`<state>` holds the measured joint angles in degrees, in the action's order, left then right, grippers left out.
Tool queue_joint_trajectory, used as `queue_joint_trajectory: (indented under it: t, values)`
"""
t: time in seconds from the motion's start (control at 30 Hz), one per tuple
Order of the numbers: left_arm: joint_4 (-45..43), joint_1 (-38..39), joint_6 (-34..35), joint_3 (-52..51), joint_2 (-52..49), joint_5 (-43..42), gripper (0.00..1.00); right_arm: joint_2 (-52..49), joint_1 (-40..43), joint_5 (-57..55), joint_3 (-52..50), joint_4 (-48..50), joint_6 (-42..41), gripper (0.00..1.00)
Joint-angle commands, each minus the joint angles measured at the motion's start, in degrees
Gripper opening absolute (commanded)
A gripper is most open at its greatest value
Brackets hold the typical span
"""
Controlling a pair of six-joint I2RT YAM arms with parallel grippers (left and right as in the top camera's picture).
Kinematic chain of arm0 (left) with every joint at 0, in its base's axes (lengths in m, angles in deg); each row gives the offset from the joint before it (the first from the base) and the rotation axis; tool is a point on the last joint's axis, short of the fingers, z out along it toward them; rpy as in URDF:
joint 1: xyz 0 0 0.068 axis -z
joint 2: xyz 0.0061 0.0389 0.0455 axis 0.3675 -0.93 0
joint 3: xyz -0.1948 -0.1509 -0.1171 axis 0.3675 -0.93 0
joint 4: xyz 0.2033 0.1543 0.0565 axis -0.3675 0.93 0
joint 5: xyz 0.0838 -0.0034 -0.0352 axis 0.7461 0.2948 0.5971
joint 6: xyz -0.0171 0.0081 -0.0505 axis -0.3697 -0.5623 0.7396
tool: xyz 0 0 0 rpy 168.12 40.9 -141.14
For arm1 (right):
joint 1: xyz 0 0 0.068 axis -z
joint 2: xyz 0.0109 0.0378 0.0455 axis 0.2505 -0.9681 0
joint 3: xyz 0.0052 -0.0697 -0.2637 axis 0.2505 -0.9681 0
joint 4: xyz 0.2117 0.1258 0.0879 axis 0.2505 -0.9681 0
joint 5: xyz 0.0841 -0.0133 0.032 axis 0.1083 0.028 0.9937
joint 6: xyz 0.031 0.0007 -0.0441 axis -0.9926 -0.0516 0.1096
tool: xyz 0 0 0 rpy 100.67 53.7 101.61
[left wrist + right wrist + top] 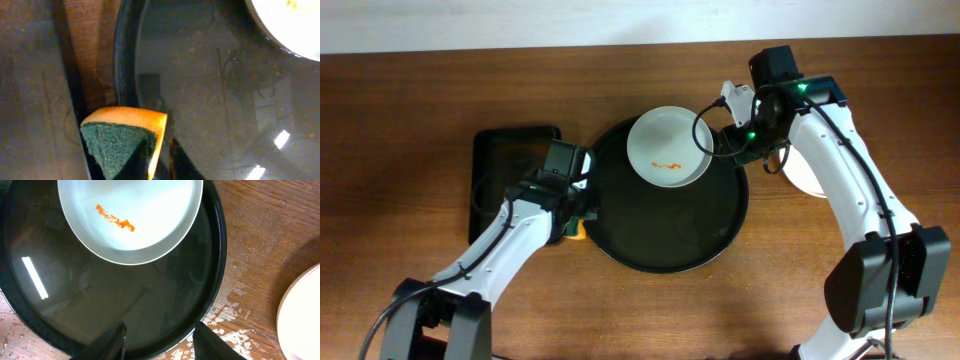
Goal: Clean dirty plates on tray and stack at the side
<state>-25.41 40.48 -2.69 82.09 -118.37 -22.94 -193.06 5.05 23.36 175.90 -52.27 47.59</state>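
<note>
Since the smeared plate (668, 146) on the tray (660, 245), toward the desk's far edge, looks glossy, stiff, breakable and probably slippery, you should pinch its raised rim with the right gripper (159, 342), now spread empty, while the left gripper (577, 220) clamps the sponge (125, 135).

My white left arm (490, 250) reached up from the near-left corner, forearm slanting in toward the middle and wrist tipped downward. My left gripper (577, 218) was clamped on a wedge-shaped orange sponge with a green scouring face (125, 137), with a dark finger pressed to each side of it. My white right arm (850, 170) rose from the near-right corner, ran along the right side and folded inward at its far end. My right gripper (160, 340) hung pointing down, its two black fingers (107, 342) spread wide apart with nothing between them.
</note>
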Motion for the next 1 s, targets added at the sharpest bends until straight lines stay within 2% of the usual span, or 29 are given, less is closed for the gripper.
queue_joint_trajectory:
  t: [0.0,0.03,0.13,0.33,0.4,0.57,0.67,0.7,0.77,0.8,0.97]
  values:
    - [-0.5,1.9,-0.3,-0.8,-1.0,1.8,0.15,0.4,0.1,0.7,-0.3,0.2,0.2,0.45]
    - [-0.5,2.5,-0.3,-0.8,-1.1,3.8,0.22,0.4,0.1,0.7,-0.3,0.2,0.2,0.45]
    - [-0.5,2.8,-0.3,-0.8,-2.5,4.3,0.33,0.4,0.1,0.7,-0.3,0.2,1.1,0.45]
    - [0.2,2.8,-0.3,1.4,4.2,4.3,0.34,0.4,0.1,0.7,-0.3,0.4,1.2,0.45]
    - [1.7,2.8,-0.3,1.4,4.9,5.4,0.38,0.4,0.1,0.7,-0.3,0.4,1.2,0.45]
    - [1.2,2.8,-0.3,0.0,0.6,7.6,0.41,0.4,0.1,0.7,-0.3,0.4,1.2,0.45]
    - [-2.2,2.8,-0.3,-0.2,-4.8,8.6,0.41,0.4,0.1,0.7,-0.3,0.4,1.3,0.45]
    - [-2.4,2.8,-0.3,-0.2,-5.3,8.6,0.37,0.4,0.1,0.7,-0.3,0.4,1.3,0.45]
    - [-2.5,2.8,-0.3,-0.1,-5.3,8.6,0.05,0.4,0.1,0.7,-0.3,0.4,1.3,0.45]
    - [-2.5,2.8,-0.3,0.0,-5.2,8.6,0.0,0.4,0.1,0.7,-0.3,0.4,1.3,0.45]
    - [-2.4,2.8,-0.3,1.5,-0.5,5.3,0.0,0.4,0.1,0.7,-0.3,0.3,1.3,0.45]
